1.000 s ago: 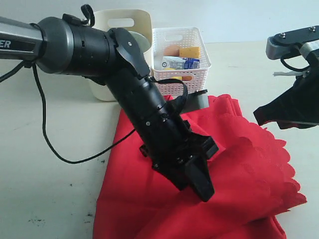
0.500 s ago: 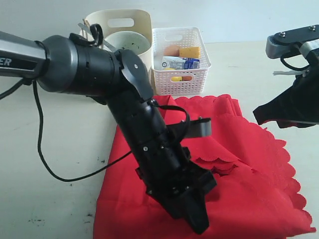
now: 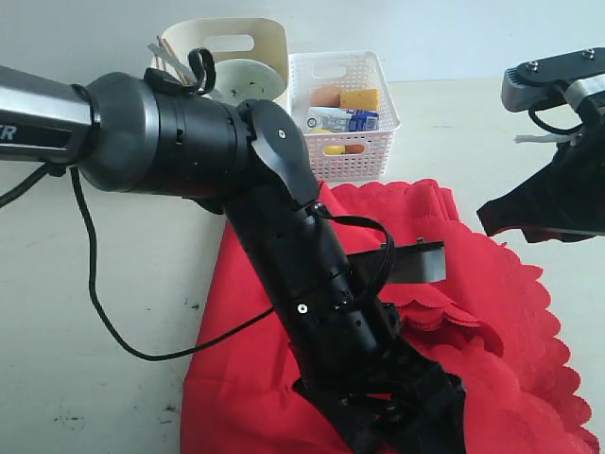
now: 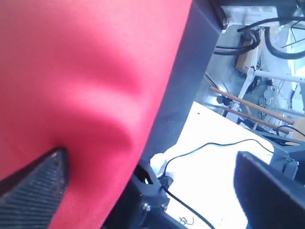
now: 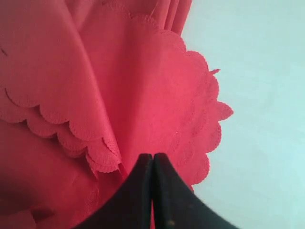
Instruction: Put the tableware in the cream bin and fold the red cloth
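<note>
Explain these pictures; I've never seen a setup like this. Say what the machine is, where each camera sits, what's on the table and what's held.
It is a robot with two arms, each ending in a two-fingered gripper. The wide picture comes from a camera off the arms; the other two come from cameras on the wrists. On the table lies a red cloth, partly folded over itself. Behind it stand a cream bin holding a pale bowl and chopsticks, and a white lattice basket of food. The left gripper is open at the cloth, clamping nothing; the right gripper is shut and empty above the cloth's scalloped edge.
</note>
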You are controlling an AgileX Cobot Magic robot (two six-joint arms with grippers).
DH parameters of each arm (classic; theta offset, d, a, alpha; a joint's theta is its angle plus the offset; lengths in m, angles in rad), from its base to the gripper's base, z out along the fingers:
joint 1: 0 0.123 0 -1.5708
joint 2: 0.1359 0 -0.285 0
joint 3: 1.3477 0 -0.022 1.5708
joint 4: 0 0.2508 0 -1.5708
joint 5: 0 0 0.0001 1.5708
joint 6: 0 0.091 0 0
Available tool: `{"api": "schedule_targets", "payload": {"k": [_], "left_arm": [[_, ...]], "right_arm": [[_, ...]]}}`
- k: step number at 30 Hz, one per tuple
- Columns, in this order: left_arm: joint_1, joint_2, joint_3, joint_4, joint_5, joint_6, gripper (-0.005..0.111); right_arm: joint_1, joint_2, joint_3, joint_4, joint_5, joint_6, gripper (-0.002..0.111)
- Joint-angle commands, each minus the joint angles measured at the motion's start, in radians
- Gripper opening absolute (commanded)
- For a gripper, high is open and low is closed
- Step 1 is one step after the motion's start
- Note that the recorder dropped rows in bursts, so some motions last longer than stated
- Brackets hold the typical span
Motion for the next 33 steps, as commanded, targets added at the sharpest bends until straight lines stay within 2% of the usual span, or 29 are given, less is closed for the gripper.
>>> {"api": "schedule_targets", "payload": {"k": [1, 6, 8, 9, 14, 16, 25, 33], "left_arm": [[-0.003, -0.043, -0.004, -0.016, 0.003, -0.014, 0.093], [0.015, -0.116, -0.004, 0.049, 0.003, -0.001, 0.093], [0.073, -0.136, -0.004, 0.168, 0.003, -0.074, 0.093], [0.095, -0.136, -0.004, 0.175, 0.003, -0.088, 0.093], [0.247, -0.078, -0.004, 0.105, -0.137, -0.147, 0.093], [0.28, -0.041, -0.004, 0.081, -0.148, -0.147, 0.093], [0.3, -0.003, -0.004, 0.081, -0.179, -0.15, 0.093], [0.305, 0.003, -0.004, 0.118, -0.169, -0.15, 0.093]], "right_arm": [[0.001, 0.005, 0.001, -0.004, -0.018, 0.003, 0.0], [0.001, 0.005, 0.001, 0.022, -0.015, -0.005, 0.0], [0.001, 0.012, 0.001, 0.199, 0.01, -0.165, 0.0], [0.001, 0.018, 0.001, 0.243, 0.015, -0.207, 0.0], [0.001, 0.159, 0.001, 0.472, 0.054, -0.399, 0.0], [0.001, 0.242, 0.001, 0.563, 0.054, -0.487, 0.0], [0.003, 0.492, 0.001, 0.701, 0.018, -0.663, 0.0], [0.003, 0.566, -0.002, 0.657, -0.197, -0.585, 0.0]]}}
